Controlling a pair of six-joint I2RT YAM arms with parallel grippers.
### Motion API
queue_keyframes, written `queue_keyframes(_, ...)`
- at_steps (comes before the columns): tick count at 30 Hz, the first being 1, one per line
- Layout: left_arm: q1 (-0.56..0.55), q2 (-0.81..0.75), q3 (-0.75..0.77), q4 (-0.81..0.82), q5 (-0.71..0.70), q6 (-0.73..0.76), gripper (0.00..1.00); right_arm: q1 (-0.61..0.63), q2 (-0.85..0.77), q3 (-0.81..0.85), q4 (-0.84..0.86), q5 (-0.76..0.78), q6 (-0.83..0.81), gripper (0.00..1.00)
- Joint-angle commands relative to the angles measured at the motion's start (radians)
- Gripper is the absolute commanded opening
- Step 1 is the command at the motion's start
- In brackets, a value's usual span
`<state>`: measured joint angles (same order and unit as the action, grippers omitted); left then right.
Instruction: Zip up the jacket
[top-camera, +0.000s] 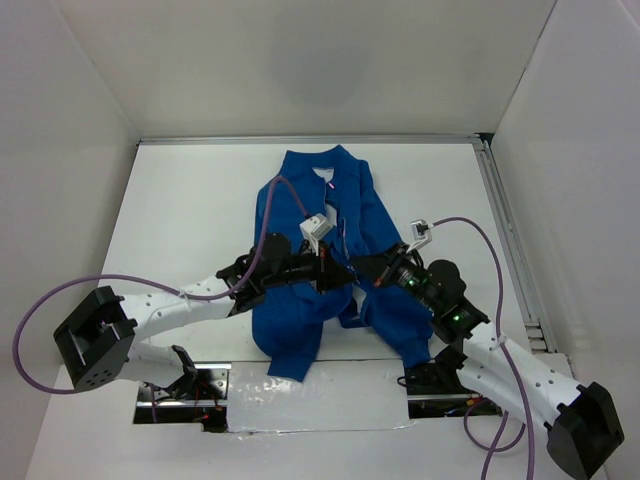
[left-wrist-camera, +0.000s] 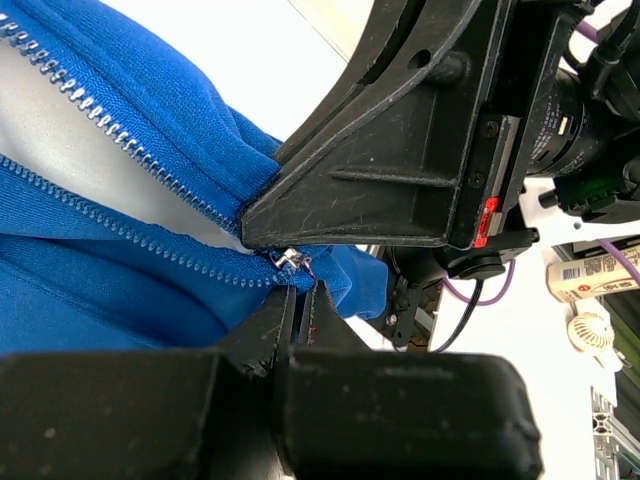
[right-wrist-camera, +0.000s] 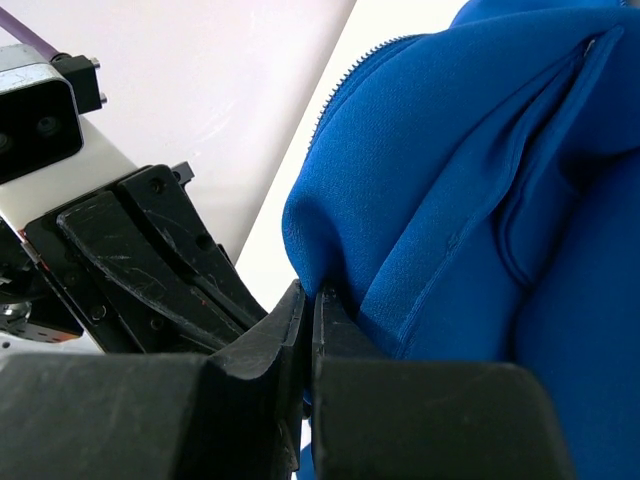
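Note:
The royal-blue jacket (top-camera: 300, 330) lies on the white table with its front held up well above it, collar at the far end, front open above the grippers. Both grippers meet low on its front. In the left wrist view the two zipper rows (left-wrist-camera: 120, 140) run together at a small metal slider (left-wrist-camera: 288, 260), with pale lining (left-wrist-camera: 60, 150) between them. My left gripper (left-wrist-camera: 300, 290) is shut with its tips right under the slider, seemingly on its pull. My right gripper (right-wrist-camera: 312, 298) is shut on a fold of the jacket's fabric (right-wrist-camera: 480, 150) beside the left gripper's fingers (right-wrist-camera: 150, 270).
White walls close in the table on the left, back and right. A metal rail (top-camera: 510, 240) runs along the right edge. A shiny plate (top-camera: 310, 400) lies at the near edge between the arm bases. Purple cables (top-camera: 470, 230) loop over both arms.

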<state>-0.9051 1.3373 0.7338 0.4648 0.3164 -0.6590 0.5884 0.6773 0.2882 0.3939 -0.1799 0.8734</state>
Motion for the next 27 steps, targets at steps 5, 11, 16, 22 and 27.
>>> queue_keyframes(5,-0.147,0.068,-0.045,-0.206,0.296,-0.033,0.0,-0.018,-0.022,0.169,0.356,0.026,0.07,0.0)
queue_keyframes(11,-0.173,0.123,-0.053,-0.204,0.341,-0.051,0.0,-0.018,-0.019,0.2,0.369,0.034,0.047,0.0)
queue_keyframes(16,-0.175,0.142,-0.042,-0.201,0.351,-0.054,0.0,-0.019,-0.007,0.227,0.355,0.028,0.032,0.0)
queue_keyframes(22,-0.152,0.034,0.059,-0.328,0.129,-0.034,0.0,-0.018,-0.016,0.241,0.153,0.002,-0.006,0.0)
queue_keyframes(27,-0.081,-0.029,0.151,-0.371,0.087,0.03,0.0,0.005,0.007,0.285,-0.098,-0.036,-0.066,0.0)
